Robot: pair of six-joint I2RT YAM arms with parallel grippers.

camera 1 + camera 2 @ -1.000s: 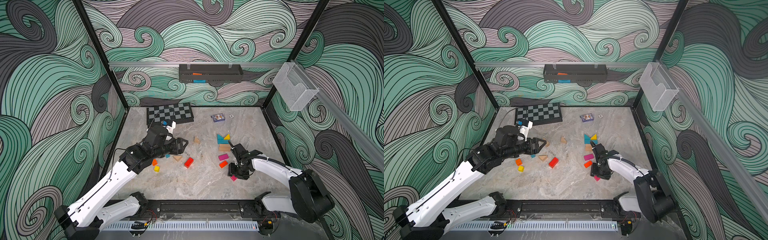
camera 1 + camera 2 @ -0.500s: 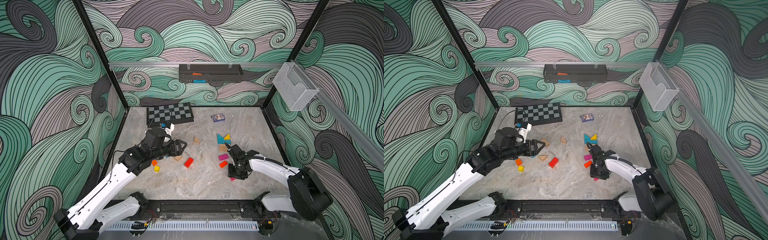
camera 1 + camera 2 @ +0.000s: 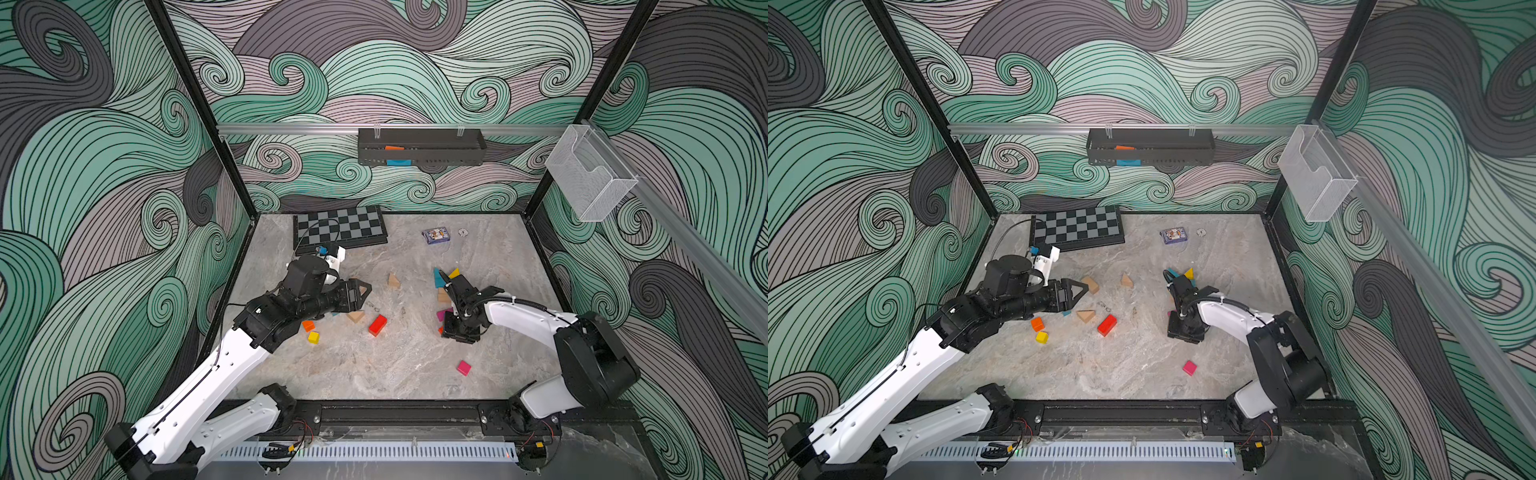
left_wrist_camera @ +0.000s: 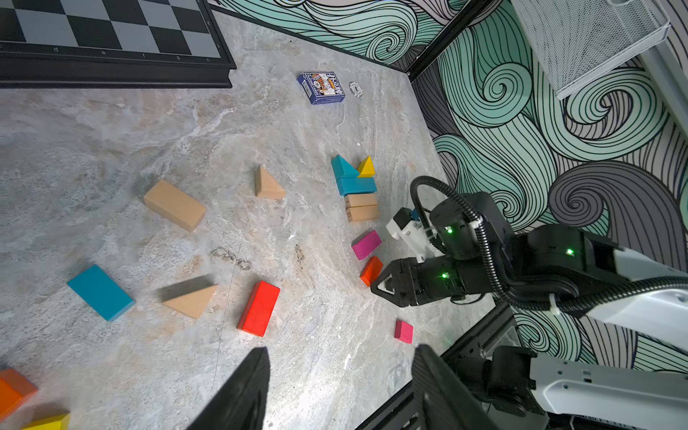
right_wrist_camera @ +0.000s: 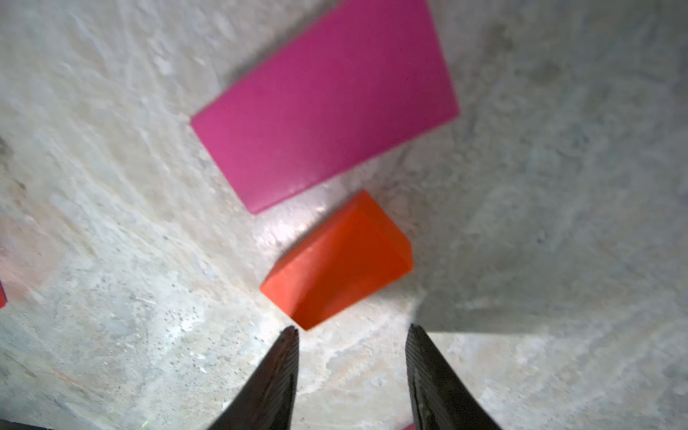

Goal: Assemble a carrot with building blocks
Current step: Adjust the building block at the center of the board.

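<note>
Chequered board, blue card box

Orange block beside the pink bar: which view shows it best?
The right wrist view: the orange block looms large, unobstructed. The left wrist view shows it small beside the right hand; both top views mostly hide it behind that arm.

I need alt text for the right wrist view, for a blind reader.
The open right gripper is poised just short of a small orange block on the grey table. A pink bar lies flat just beyond the block.
</note>
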